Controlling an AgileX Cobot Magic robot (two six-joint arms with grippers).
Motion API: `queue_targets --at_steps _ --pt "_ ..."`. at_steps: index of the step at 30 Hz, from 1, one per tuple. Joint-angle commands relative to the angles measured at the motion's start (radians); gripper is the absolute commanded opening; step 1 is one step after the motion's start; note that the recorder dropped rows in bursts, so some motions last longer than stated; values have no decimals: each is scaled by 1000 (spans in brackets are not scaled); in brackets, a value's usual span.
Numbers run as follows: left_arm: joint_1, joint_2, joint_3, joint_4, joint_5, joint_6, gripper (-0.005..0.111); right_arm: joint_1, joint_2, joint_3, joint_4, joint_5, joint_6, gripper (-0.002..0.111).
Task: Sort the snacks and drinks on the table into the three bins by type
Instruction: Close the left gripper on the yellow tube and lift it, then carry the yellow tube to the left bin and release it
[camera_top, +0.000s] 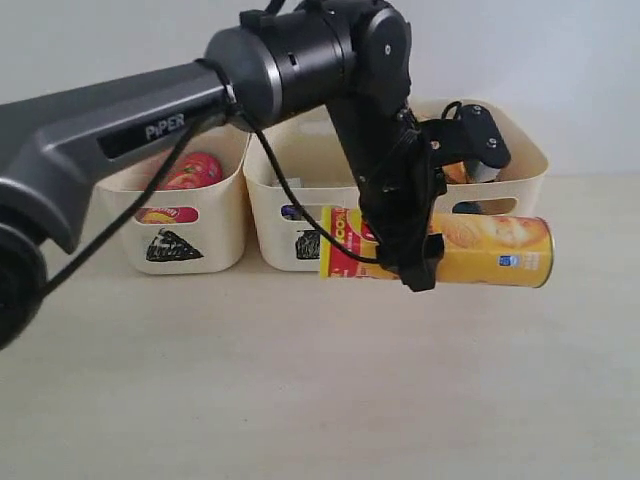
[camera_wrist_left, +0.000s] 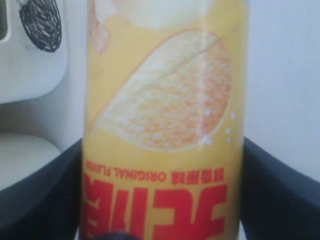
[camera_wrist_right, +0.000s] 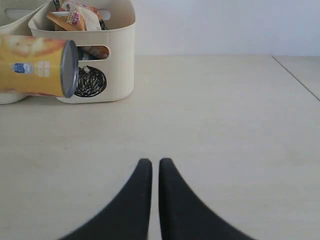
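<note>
My left gripper (camera_top: 415, 255) is shut on the yellow chip tube (camera_top: 490, 250), gripping it across its red-lettered end. The tube lies level, a little above the table (camera_top: 300, 400), in front of the middle and right bins. In the left wrist view the tube (camera_wrist_left: 165, 100) fills the space between the two dark fingers (camera_wrist_left: 45, 200). The pink-magenta tube (camera_top: 195, 170) lies in the left bin (camera_top: 225, 215). My right gripper (camera_wrist_right: 151, 162) is shut and empty, well above the table (camera_wrist_right: 225, 125). It is out of sight in the exterior view.
The three cream bins stand in a row at the back: left, middle (camera_top: 270, 195) and right (camera_top: 525, 165). The right bin (camera_wrist_right: 122, 55) has a black circle mark (camera_wrist_right: 90, 82) and holds a crinkly orange-white bag (camera_wrist_right: 75, 17). A seam crosses the table at the far right (camera_wrist_right: 297, 77).
</note>
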Motion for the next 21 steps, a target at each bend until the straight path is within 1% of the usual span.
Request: queue_targets --at_steps 1,2,6,9,13,16,21 --pt "-2 -132 172 14 5 -27 4 -6 -5 5 0 -8 0 2" --pt "-2 -168 225 21 1 -38 4 -6 -5 5 0 -8 0 2" --pt "-2 -315 413 55 -141 -113 4 -6 -5 5 0 -8 0 2" --pt "14 -418 510 84 -217 -197 4 -6 -5 5 0 -8 0 2" --pt "61 -517 573 118 -243 -333 4 -6 -5 5 0 -8 0 2" --pt "112 -586 607 169 -276 -431 4 -6 -5 5 0 -8 0 2" --pt "201 -641 616 263 -346 -580 4 -6 -5 5 0 -8 0 2"
